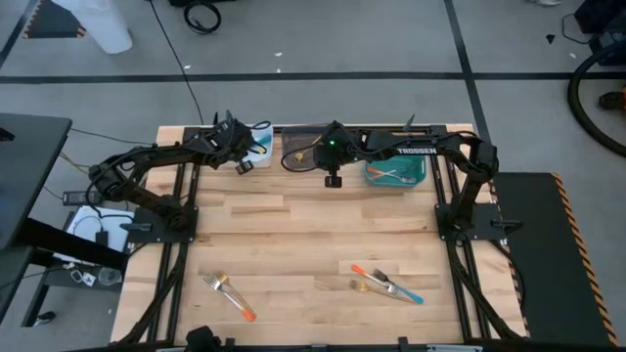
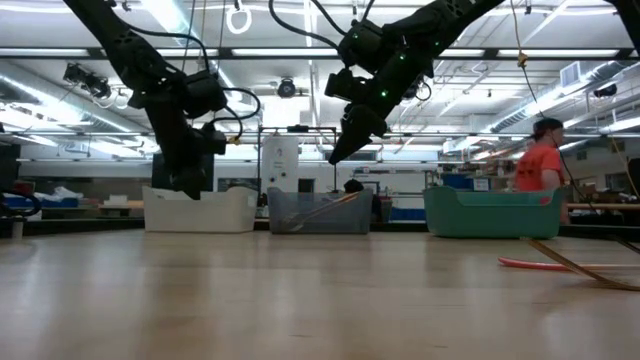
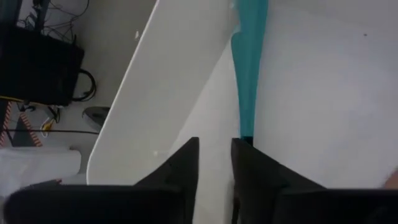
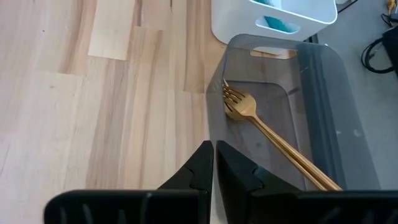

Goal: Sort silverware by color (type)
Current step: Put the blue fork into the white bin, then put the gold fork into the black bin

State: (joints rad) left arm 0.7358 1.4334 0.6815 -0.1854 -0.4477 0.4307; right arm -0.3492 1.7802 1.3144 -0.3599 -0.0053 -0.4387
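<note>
Forks lie in two loose groups near the table's (image 1: 293, 235) front edge: a small pair (image 1: 229, 295) with an orange-handled one toward the front left corner, and a heap (image 1: 386, 285) of orange, golden and blue-handled ones toward the front right corner; three bins stand in a row along the back edge, a white bin (image 1: 260, 143) toward the left, a grey bin (image 1: 299, 152) in the middle, a teal bin (image 1: 399, 170) toward the right. The left claw (image 1: 243, 164) hangs over the white bin's front rim, its fingers (image 3: 186, 168) a narrow gap apart with nothing between them; a blue handle (image 3: 250, 62) lies inside that bin just beyond the fingertips. The right claw (image 1: 333, 180) hovers above the table just in front of the grey bin, its fingers (image 4: 202, 165) pressed together and holding nothing; a golden fork (image 4: 273, 140) rests in the grey bin, tines toward the bin's front wall. Forks (image 1: 394, 174) also lie in the teal bin. Beyond the table a person (image 2: 541, 157) in an orange top shows in the low view.
</note>
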